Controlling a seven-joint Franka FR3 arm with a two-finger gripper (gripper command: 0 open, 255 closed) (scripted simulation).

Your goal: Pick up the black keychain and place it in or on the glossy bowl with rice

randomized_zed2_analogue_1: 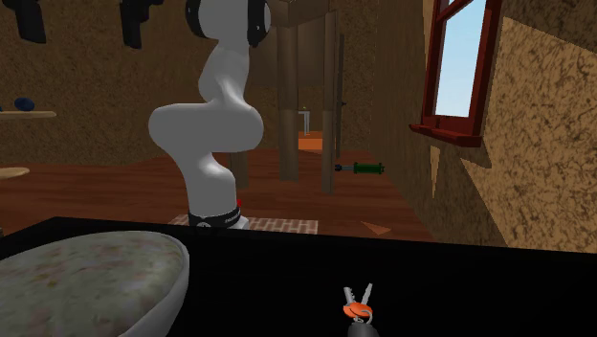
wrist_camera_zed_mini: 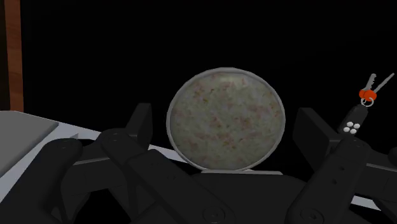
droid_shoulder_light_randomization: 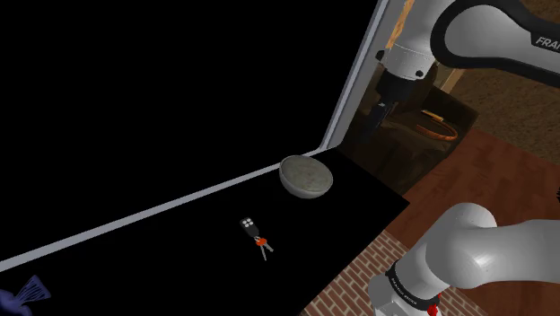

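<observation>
A black tabletop (droid_shoulder_light_randomization: 179, 269) with a pale grey rim is filling the foreground of a rough, brown-walled room with a red-framed window (randomized_zed2_analogue_1: 459, 72). A patch of brick floor (droid_shoulder_light_randomization: 359, 278) is showing beside the table.

The all-black two-finger gripper (wrist_camera_zed_mini: 224, 116) is hanging high above the table's corner on the white arm (droid_shoulder_light_randomization: 485, 36). Its fingers are standing wide apart and holding nothing. Looking along them, the wrist view is framing the round grey speckled bowl of rice (droid_shoulder_light_randomization: 306, 176), which is sitting near the table's rim. The black keychain (droid_shoulder_light_randomization: 251, 228), a small dark fob with pale buttons, an orange ring and two silver keys, is lying flat on the table. It is near the bowl but clear of it, towards the shoulder view's lower left.

The reach for the keychain is probably only beginning. To do it well, the hand should be travelling past the bowl without brushing it and centring over the fob rather than the loose keys. It should be turning so the fingers straddle the fob's narrow width, then descending until the tips are almost at the tabletop before closing. A flat, slim item like this slips easily from a shallow grip.
</observation>
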